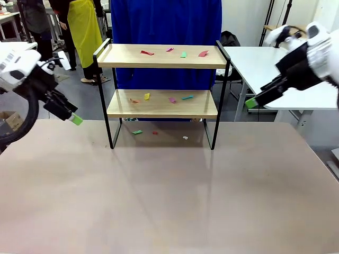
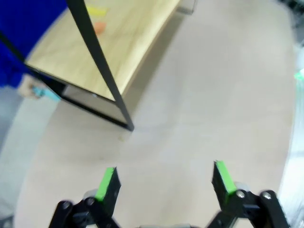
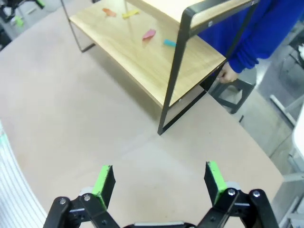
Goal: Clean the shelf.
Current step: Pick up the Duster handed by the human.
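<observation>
Left gripper (image 1: 74, 119), front view: raised over the beige tabletop (image 1: 169, 201) at nine o'clock, jaws released, nothing held. Right gripper (image 1: 250, 103): raised at two o'clock, likewise released and empty. The shelf (image 1: 123, 56) stands on the tabletop at twelve o'clock, well apart from both grippers. Four paper scraps (image 1: 183, 54) lie on its upper board and four more (image 1: 172, 99) on its lower board. Three loose scraps (image 1: 137, 132) lie on the tabletop beneath it. A person in blue (image 1: 164, 21) stands behind the shelf.

Left wrist view: left gripper (image 2: 165, 180) spread wide over bare tabletop, nothing between the pads. The shelf (image 2: 109, 52) sits at eleven o'clock, one black leg planted near centre. A yellow scrap (image 2: 97, 10) and an orange scrap (image 2: 99, 27) rest on the lower board.

Right wrist view: right gripper (image 3: 158, 180) spread wide, empty. The shelf (image 3: 142, 59) sits at twelve o'clock. A pink scrap (image 3: 148, 34) and a teal scrap (image 3: 169, 42) lie on the lower board. The person's hand (image 3: 228, 73) shows at two o'clock, beyond the shelf's corner.
</observation>
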`<state>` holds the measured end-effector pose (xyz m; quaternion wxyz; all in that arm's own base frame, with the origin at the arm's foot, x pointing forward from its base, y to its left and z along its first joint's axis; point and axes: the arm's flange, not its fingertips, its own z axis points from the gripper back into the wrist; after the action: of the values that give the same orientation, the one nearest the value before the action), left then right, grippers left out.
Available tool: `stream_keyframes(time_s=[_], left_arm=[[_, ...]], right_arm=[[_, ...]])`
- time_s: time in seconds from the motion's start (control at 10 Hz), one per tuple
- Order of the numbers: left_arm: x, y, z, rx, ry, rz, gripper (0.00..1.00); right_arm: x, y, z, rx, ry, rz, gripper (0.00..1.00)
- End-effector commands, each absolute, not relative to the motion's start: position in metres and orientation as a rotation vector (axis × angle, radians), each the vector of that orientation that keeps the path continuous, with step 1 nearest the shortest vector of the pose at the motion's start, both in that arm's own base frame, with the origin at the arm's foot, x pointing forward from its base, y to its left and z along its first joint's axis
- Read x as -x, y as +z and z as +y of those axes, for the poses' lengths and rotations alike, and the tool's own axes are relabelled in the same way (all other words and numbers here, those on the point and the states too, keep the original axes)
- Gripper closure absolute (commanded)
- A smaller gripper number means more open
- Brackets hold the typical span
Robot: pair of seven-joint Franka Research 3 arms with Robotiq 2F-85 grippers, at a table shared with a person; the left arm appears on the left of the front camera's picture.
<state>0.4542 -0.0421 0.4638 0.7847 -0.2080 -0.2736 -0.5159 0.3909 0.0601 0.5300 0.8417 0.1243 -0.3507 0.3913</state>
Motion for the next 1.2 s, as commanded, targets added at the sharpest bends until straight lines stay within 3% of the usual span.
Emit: stream_keyframes(time_s=[0.0, 0.1, 0.2, 0.3, 0.8, 0.9, 1.1], left_arm=[[-0.490, 0.439, -0.028, 0.461, -1.150, -0.648, 0.00], [-0.497, 0.431, -0.026, 0.532, -1.161, -0.710, 0.00], [-0.495, 0.428, -0.030, 0.440, -1.111, -0.639, 0.00], [-0.477, 0.441, -0.022, 0.484, -1.149, -0.662, 0.00], [-0.482, 0.441, -0.022, 0.464, -1.153, -0.650, 0.00], [-0.498, 0.433, -0.012, 0.570, -1.171, -0.697, 0.00], [-0.519, 0.412, 0.022, 0.762, -1.168, -0.759, 0.00]], right_arm=[[-0.416, 0.525, 0.034, -0.334, 0.905, -0.725, 0.00], [-0.421, 0.518, 0.025, -0.350, 0.921, -0.751, 0.00], [-0.421, 0.508, 0.027, -0.296, 0.861, -0.715, 0.00], [-0.403, 0.526, 0.027, -0.309, 0.881, -0.738, 0.00], [-0.403, 0.526, 0.027, -0.309, 0.881, -0.738, 0.00], [-0.403, 0.526, 0.031, -0.289, 0.863, -0.731, 0.00], [-0.427, 0.526, -0.010, -0.441, 0.850, -0.776, 0.00]])
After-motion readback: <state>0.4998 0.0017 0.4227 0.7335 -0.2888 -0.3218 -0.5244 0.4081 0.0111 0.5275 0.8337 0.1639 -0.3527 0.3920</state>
